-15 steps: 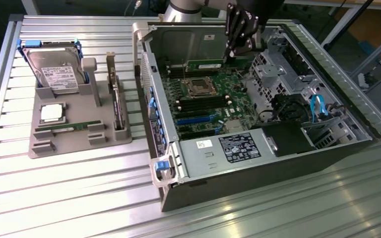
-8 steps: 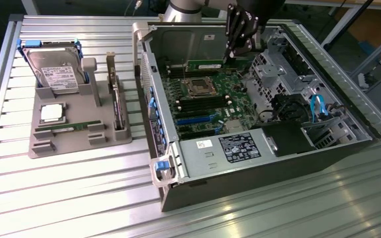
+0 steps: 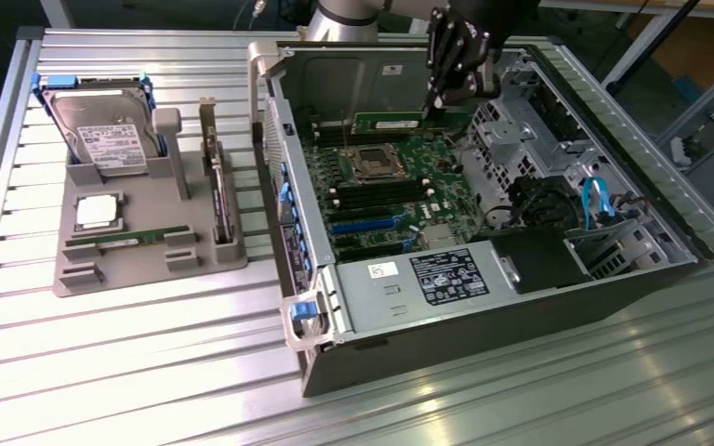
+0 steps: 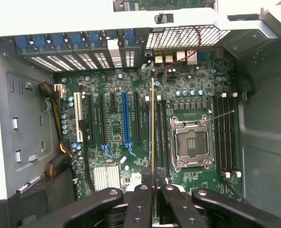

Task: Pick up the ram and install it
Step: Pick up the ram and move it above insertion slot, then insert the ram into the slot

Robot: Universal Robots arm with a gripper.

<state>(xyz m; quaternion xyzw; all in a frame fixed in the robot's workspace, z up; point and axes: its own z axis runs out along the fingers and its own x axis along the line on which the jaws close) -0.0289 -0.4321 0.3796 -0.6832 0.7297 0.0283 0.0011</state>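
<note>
My gripper [image 3: 438,104] hangs inside the open computer case [image 3: 630,279], above the far end of the motherboard [image 3: 394,209]. It is shut on the ram [image 3: 389,121], a thin green stick held on edge. In the wrist view the ram [image 4: 153,123] shows edge-on as a narrow line running out from between the black fingers [image 4: 141,204]. It hangs over the dark memory slots [image 4: 160,133] beside the empty processor socket [image 4: 191,142]. I cannot tell whether it touches a slot.
On the exterior view's left a grey holder [image 3: 215,260] carries a hard drive [image 3: 99,130], a silver processor chip [image 3: 97,212], another green stick [image 3: 127,239] and a dark expansion card [image 3: 218,186]. The case walls crowd the gripper.
</note>
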